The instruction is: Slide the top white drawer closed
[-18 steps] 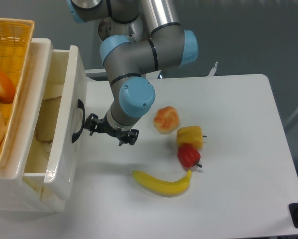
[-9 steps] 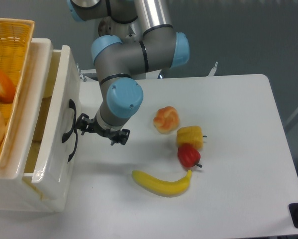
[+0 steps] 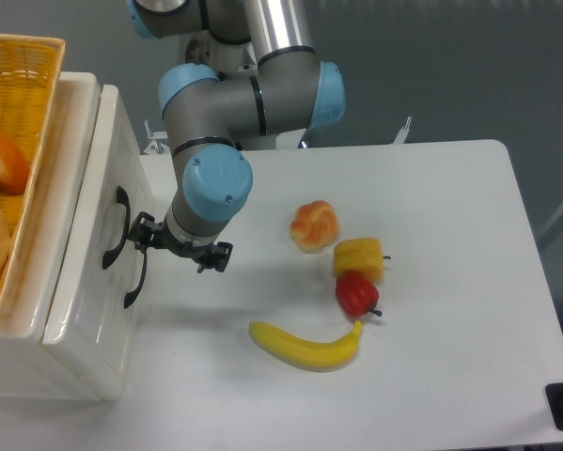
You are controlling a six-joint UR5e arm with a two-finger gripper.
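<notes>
The top white drawer (image 3: pixel 95 160) sits pushed in, its front about level with the cabinet face, and its curved black handle (image 3: pixel 115 225) faces the table. My gripper (image 3: pixel 179 244) hangs under the blue wrist, just right of that handle and close to the drawer front. Its black fingers (image 3: pixel 146 231) point down and are open, with nothing in them. The wrist hides the fingertips. I cannot tell whether the fingers touch the front.
A lower drawer handle (image 3: pixel 134 279) shows just beneath. A yellow wicker basket (image 3: pixel 18 66) with food stands on top of the cabinet. On the table lie a banana (image 3: pixel 307 345), a red pepper (image 3: pixel 357 294), a yellow bell pepper (image 3: pixel 359 258) and a peach-coloured bun (image 3: pixel 314 225).
The arm has moved left, and the top drawer has slid in with it from well open. Its inside no longer shows.
</notes>
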